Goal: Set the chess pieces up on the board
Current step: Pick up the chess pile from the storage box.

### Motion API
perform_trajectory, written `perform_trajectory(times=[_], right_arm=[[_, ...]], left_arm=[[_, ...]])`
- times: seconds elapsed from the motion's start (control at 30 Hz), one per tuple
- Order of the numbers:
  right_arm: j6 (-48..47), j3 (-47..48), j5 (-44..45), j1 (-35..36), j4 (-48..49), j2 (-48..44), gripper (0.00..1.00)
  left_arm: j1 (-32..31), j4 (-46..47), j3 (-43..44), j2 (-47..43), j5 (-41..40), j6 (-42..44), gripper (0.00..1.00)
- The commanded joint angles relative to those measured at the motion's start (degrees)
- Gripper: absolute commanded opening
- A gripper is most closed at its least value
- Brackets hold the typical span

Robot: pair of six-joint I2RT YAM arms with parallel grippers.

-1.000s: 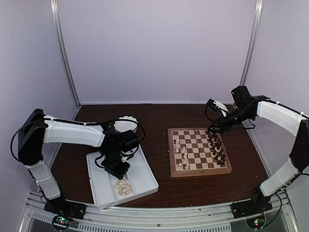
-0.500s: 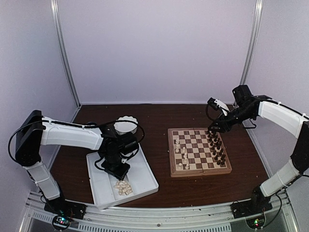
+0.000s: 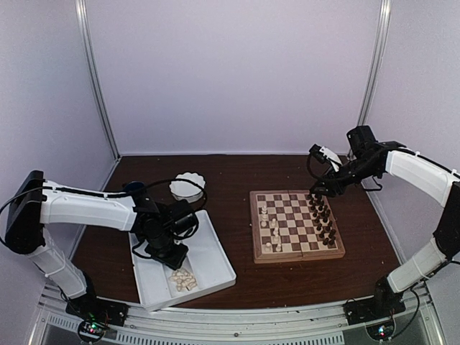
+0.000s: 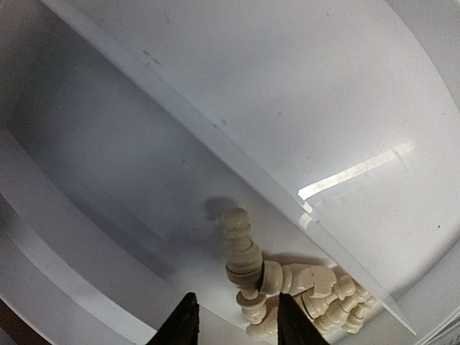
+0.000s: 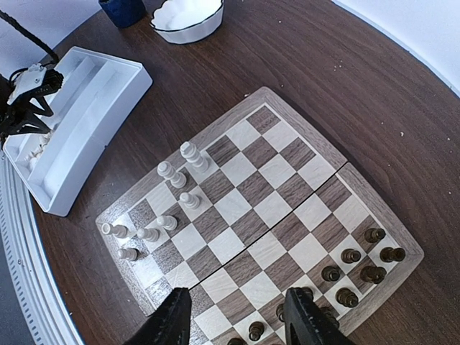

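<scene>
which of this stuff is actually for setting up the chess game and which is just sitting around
Part of the job:
- chessboard
- cream pieces on the board
- dark pieces on the board
- cream pieces heaped in the white tray

Just lying about:
- white scalloped bowl
- dark blue cup

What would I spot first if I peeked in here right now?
Probably the square wooden chessboard, right of the middle, with small dark brown pieces lined along its right side and a few standing cream pieces on its left. Then the white divided plastic tray on the left, where the left gripper hangs open over a little heap of loose cream pieces.
</scene>
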Motion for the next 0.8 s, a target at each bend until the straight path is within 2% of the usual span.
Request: perform_trajectory(times=[0.0,0.2,0.4,0.57,0.77], right_arm=[[-0.35,-0.07,-0.79,-0.17,-0.14,0.06,0.48],[-0.51,0.11,-1.14,-0.20,-0.50,0.86,0.48],[-0.51,0.20,-1.02,-0.15,-0.45,0.58,0.48],[-0.51,0.11,-1.06,-0.22,-0.54,0.49,0.48],[-0.51,0.24,-1.28,-0.21,-0.65,0.49,0.48]], left_arm=[[-0.47,0.85,0.00,-1.74,-0.01,-1.91,0.35],[-0.79,0.02,-0.55,0.80,0.89,-2.73,0.24],[-0.99,-0.07,-0.12,3.52,1.68,-3.65,0.24],[-1.32,-0.25,-0.43,4.60,2.12,-4.40,0.31],[-1.37,1.39,-0.19,5.79,0.27,-3.39,0.28]])
